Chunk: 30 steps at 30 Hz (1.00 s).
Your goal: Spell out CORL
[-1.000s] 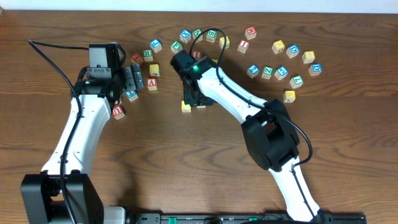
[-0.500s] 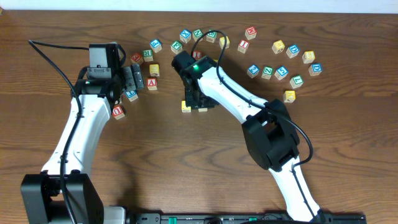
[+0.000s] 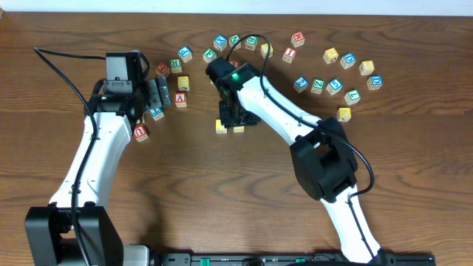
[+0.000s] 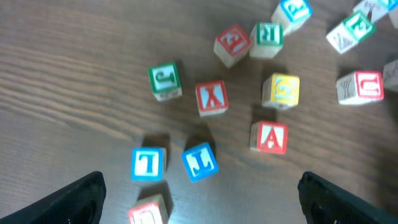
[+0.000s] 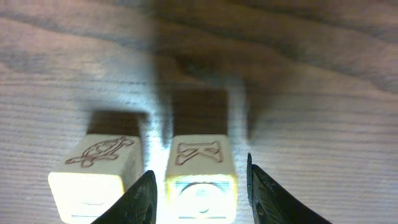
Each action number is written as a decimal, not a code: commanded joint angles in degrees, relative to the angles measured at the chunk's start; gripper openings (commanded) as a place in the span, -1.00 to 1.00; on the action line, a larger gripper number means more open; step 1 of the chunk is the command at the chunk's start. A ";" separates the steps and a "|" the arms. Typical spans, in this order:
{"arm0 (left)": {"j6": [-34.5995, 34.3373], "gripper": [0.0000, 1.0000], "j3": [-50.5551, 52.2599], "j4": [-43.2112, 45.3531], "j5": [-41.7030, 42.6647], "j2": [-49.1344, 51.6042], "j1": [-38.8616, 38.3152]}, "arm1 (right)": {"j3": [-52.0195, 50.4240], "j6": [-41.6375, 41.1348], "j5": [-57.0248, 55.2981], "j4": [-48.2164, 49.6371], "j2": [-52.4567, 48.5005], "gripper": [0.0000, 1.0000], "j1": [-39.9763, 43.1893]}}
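Two yellow-edged letter blocks stand side by side on the wooden table, the left one (image 3: 221, 126) (image 5: 96, 171) and the right one (image 3: 238, 127) (image 5: 200, 174). My right gripper (image 3: 230, 117) (image 5: 200, 193) straddles the right block, jaws open, with a thin gap on each side; the top letter is K. My left gripper (image 3: 157, 94) (image 4: 208, 199) hangs wide open above the left cluster, holding nothing. Under it lie a blue L block (image 4: 148, 163), another blue block (image 4: 199, 161), a red A block (image 4: 269, 137) and a red-edged block (image 4: 149, 213).
More letter blocks are scattered along the back: a green J (image 4: 165, 79), a red Y (image 4: 211, 98), a yellow one (image 4: 281, 89), an arc of blocks (image 3: 235, 41) behind my right arm, and a group at the right (image 3: 336, 77). A red block (image 3: 140, 133) lies beside my left arm.
My right gripper's jaws have spread apart from the right yellow block, which now rests on the table next to the left one. The left arm has stayed still.
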<state>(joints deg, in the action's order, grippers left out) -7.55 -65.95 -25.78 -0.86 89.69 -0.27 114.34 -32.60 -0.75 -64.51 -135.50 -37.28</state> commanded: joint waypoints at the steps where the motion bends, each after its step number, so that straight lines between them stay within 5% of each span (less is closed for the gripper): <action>1: -0.48 0.95 -1.40 -0.55 5.57 0.66 0.26 | 1.16 1.99 2.75 0.79 3.96 -0.18 2.12; 4: -0.50 0.94 -1.40 -0.83 11.26 0.66 0.17 | 1.16 3.13 5.62 1.77 5.86 -0.20 3.61; 7: -2.75 0.55 -1.40 -3.08 14.23 0.68 -0.61 | 1.16 4.20 5.40 2.08 7.67 -0.19 5.29; 19: -9.27 0.54 -3.41 -8.83 14.80 8.98 -14.49 | 1.05 10.08 8.04 1.73 8.52 -0.11 15.89; 23: -7.98 0.54 -10.08 -13.31 13.77 18.29 -15.69 | 1.05 11.06 8.02 0.70 8.52 -0.11 17.73; 30: -7.96 0.55 -12.28 -11.52 11.32 19.74 -16.96 | 1.05 12.09 7.13 -0.20 8.52 -0.09 18.12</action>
<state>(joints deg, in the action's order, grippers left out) -15.66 -76.14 -37.63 11.88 110.17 -16.40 114.69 -22.09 6.48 -64.62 -127.98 -19.33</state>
